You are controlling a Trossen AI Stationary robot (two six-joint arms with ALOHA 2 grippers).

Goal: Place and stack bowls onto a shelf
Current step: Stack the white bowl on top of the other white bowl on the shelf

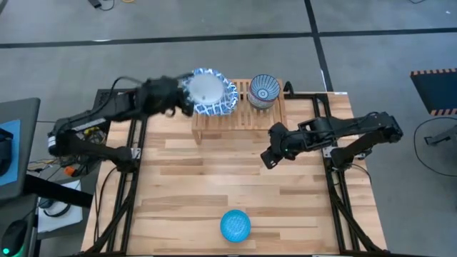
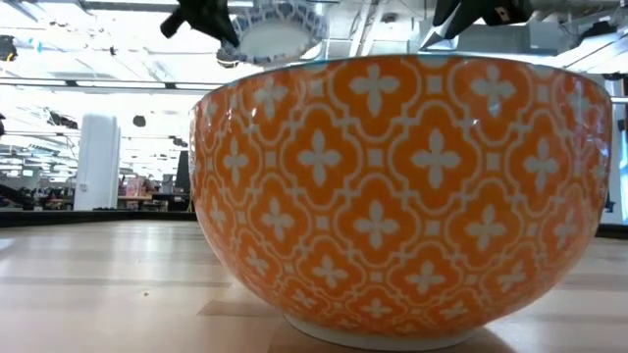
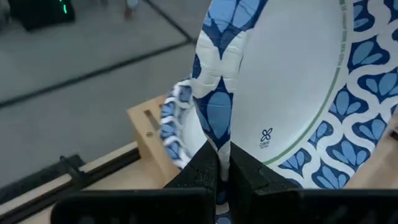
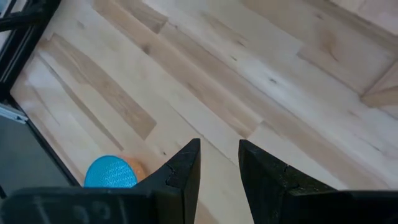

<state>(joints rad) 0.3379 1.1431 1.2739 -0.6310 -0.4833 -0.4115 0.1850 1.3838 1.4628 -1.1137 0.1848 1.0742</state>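
My left gripper [image 1: 184,100] is shut on a wide white bowl with a blue patterned rim [image 1: 208,93], held above the left part of the light-wood shelf [image 1: 243,114]. In the left wrist view another blue-rimmed white bowl [image 3: 176,124] lies on the shelf under it. A small bowl with a dark-blue radial pattern [image 1: 264,89] stands on the shelf's right part. A bowl that is bright blue inside [image 1: 235,225] and orange-patterned outside [image 2: 392,196] stands on the table near its front edge. My right gripper [image 1: 270,155] is open and empty over the table in front of the shelf. My left gripper pinches the bowl's rim [image 3: 219,146] on the bowl's left side, one finger on the inner face and one on the outer. The fingers come slanting down from the table's left. The bowl is lifted clear of the shelf and tilted.
The shelf stands at the table's far edge, in the middle. Bare wooden tabletop [image 1: 214,178] lies between the shelf and the blue bowl. Black frame rails [image 1: 128,185] run along the table's left and right sides.
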